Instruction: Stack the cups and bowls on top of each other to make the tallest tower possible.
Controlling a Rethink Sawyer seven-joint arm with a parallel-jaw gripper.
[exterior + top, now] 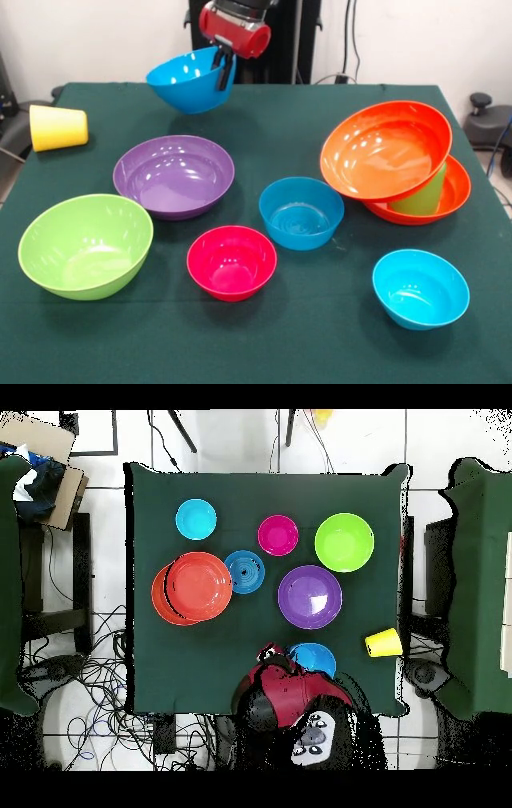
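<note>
Bright, even room light is cast from above. White glare spots are seen on the glossy inner walls of the purple bowl (174, 175) and the tilted orange bowl (386, 150). Soft, short shadows are thrown onto the green table (320, 320) beneath each piece. Front-view focus is held throughout.

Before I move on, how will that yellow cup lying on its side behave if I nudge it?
The yellow cup lies on its side near the table's edge, so a nudge would probably roll it, and its taper should curve that roll. Its glossy plastic looks light and slippery, so it may skid rather than stay put. It seems stiff, unlikely to deform.
</note>
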